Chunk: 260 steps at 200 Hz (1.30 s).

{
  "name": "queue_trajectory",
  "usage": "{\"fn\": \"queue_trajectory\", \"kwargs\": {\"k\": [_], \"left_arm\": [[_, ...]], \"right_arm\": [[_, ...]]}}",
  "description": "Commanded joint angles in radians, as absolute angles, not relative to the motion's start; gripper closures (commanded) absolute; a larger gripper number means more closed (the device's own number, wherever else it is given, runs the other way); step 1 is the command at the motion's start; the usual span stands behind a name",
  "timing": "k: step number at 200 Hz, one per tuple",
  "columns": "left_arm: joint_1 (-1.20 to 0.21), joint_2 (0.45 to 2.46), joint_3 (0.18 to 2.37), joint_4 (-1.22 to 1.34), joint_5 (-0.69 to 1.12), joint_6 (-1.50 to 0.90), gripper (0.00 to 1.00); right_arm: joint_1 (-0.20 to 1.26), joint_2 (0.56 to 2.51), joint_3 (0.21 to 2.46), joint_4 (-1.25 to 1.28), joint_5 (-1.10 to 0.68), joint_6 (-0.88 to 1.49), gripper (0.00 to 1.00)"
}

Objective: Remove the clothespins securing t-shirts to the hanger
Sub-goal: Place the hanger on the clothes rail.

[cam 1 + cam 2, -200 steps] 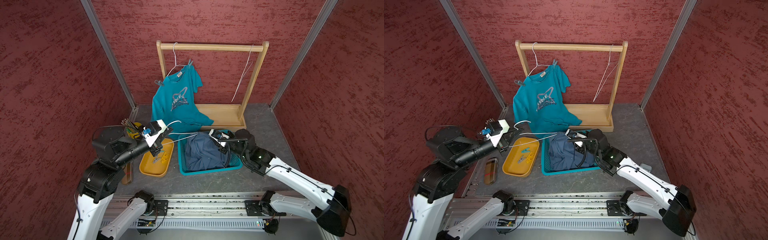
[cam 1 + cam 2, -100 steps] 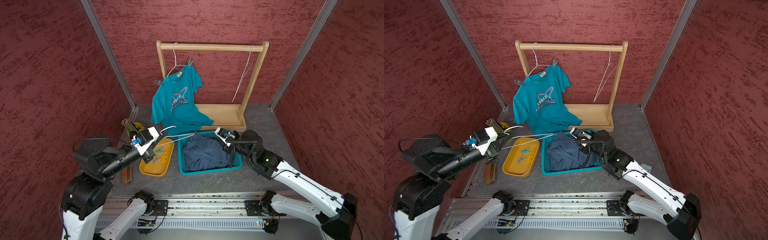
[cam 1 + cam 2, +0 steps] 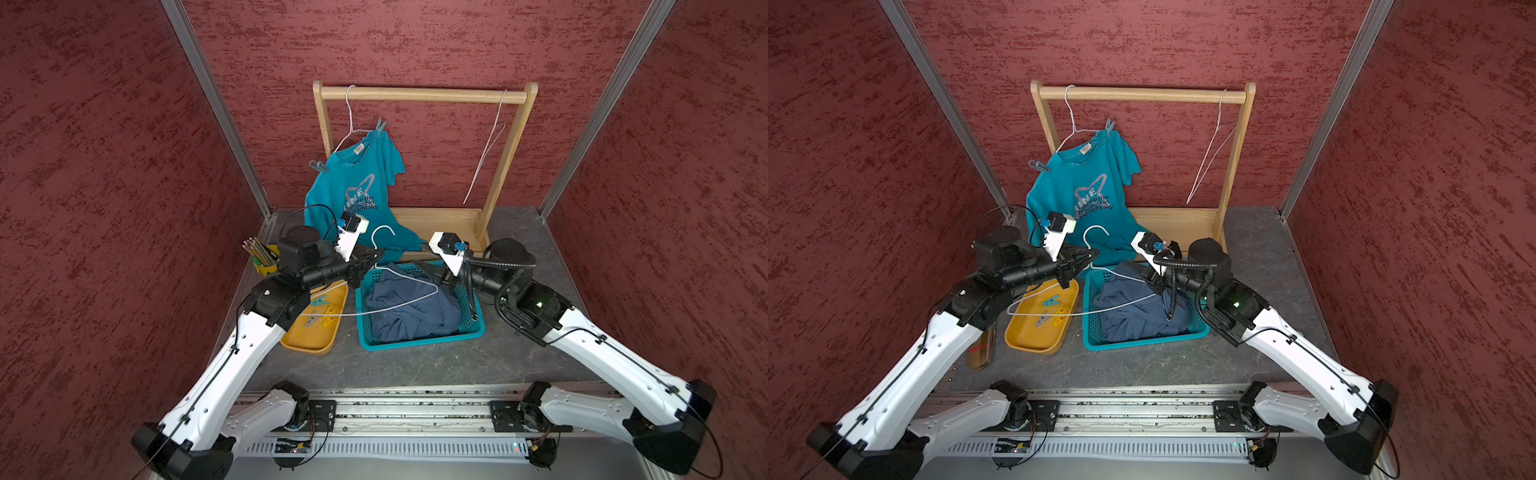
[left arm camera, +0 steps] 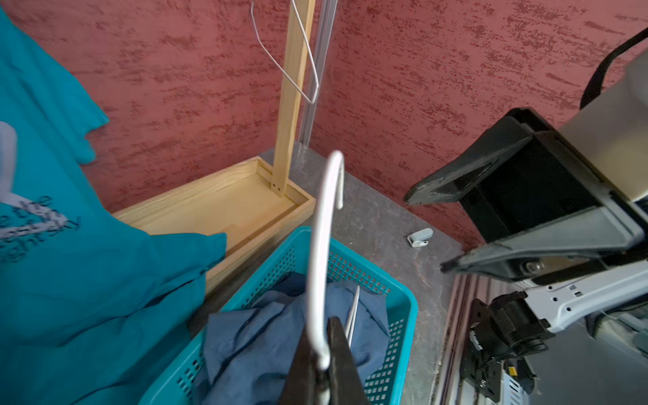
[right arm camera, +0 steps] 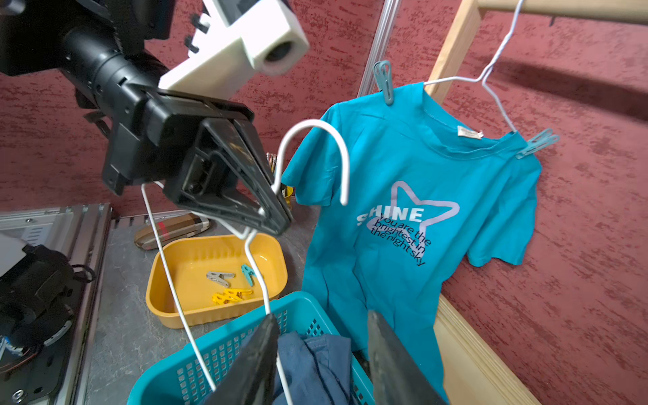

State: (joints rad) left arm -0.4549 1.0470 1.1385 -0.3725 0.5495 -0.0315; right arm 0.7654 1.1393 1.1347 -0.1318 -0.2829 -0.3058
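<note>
A wooden rack (image 3: 424,94) stands along the back edge of the grey surface (image 3: 415,365). From its bar a teal t-shirt (image 3: 353,195) hangs on a white wire hanger (image 3: 351,120), with its hem draped onto the rack's base. A second, bare hanger (image 3: 490,145) hangs near the right post.

In front of the rack, at the middle of the surface, sits a teal basket (image 3: 419,343) holding crumpled blue shirt fabric (image 3: 411,311). Just beside the basket's left edge lies a yellow tray (image 3: 309,343).

The left gripper (image 3: 376,255) is clamped tight on the neck of a loose white hanger (image 3: 399,305). The hook points up and the frame reaches out over the tray and the basket. The right gripper (image 5: 322,315) hovers over the basket's back right corner with its jaws standing apart and gripping nothing. The loose hanger's wire runs close along one finger (image 5: 259,350), though whether it touches is hard to make out.

Near the surface's left edge stand a yellow cup (image 3: 266,266) of pencils (image 3: 255,249) and a striped case (image 3: 980,349).

Two grey-blue clothespins pin the teal t-shirt to its hanger, one on each shoulder (image 5: 384,82) (image 5: 536,143). More clothespins lie loose in the tray: a grey one (image 5: 219,278), a teal one (image 5: 247,273) and yellow ones (image 5: 231,296). A small grey clip (image 4: 419,237) lies on the surface beyond the basket's right side.
</note>
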Motion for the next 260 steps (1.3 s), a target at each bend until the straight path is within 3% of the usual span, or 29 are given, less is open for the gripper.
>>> {"fn": "queue_trajectory", "kwargs": {"k": [1,76,99,132,144,157,200,260], "left_arm": [[-0.491,1.056,1.146,-0.218,0.564,-0.110,1.00],[-0.502,1.112,1.147,-0.126,0.631,-0.245,1.00],[-0.502,1.106,1.144,-0.137,0.692,-0.221,1.00],[-0.457,1.078,1.152,-0.195,0.827,-0.161,0.92],[-0.425,1.069,1.149,-0.196,0.898,-0.163,0.89],[-0.391,1.062,1.147,-0.200,0.973,-0.156,0.83],[-0.241,1.016,1.287,-0.563,1.238,0.159,0.42],[-0.225,0.918,1.238,-0.816,1.035,0.499,0.35]], "right_arm": [[0.779,1.171,1.175,-0.196,-0.327,-0.319,0.53],[0.802,1.240,1.182,-0.187,-0.208,-0.438,0.53],[0.816,1.260,1.190,-0.195,-0.144,-0.508,0.70],[0.829,1.240,1.179,-0.193,-0.105,-0.568,0.93],[0.832,1.221,1.167,-0.193,-0.126,-0.582,1.00],[0.833,1.198,1.158,-0.204,-0.159,-0.586,1.00],[0.833,1.147,1.219,-0.381,-0.250,-0.555,1.00],[0.833,1.084,1.215,-0.467,-0.270,-0.540,1.00]]}}
